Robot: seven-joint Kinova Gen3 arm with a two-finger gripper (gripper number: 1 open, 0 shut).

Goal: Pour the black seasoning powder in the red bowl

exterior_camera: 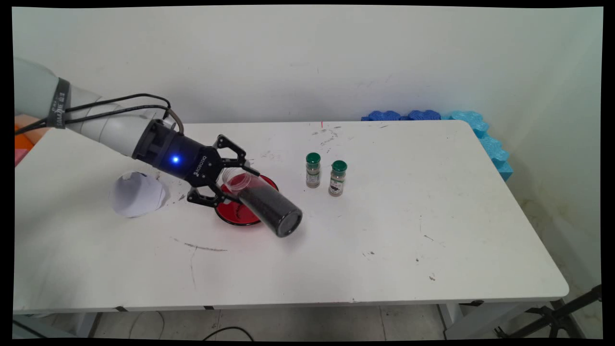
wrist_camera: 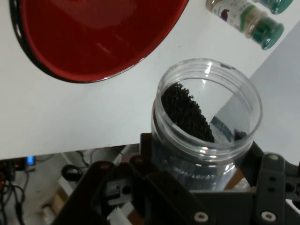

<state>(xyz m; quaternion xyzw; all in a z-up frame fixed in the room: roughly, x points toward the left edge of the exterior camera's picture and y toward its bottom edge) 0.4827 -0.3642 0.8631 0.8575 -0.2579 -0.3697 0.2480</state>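
Now the black claw (exterior_camera: 229, 181) of the white arm pinches a clear open jar (exterior_camera: 263, 203) near its mouth, one finger on each side. The jar lies tilted, its closed bottom pointing down toward the table's near edge, its open mouth raised over a red plate (exterior_camera: 229, 214). Dark grains fill its lower part; in the hand view they sit inside the rim and none are spilling. Handling this well seems to call for a firm pinch and slow turning, since the smooth wall could slip. Just right of the plate stand two small spice bottles (exterior_camera: 325, 175) with green caps, side by side. Left of the claw lies a white paper cone (exterior_camera: 137, 193). The white table (exterior_camera: 384, 250) is scuffed and marked. Blue foam pieces (exterior_camera: 475, 125) line its far right corner against a plain pale wall.
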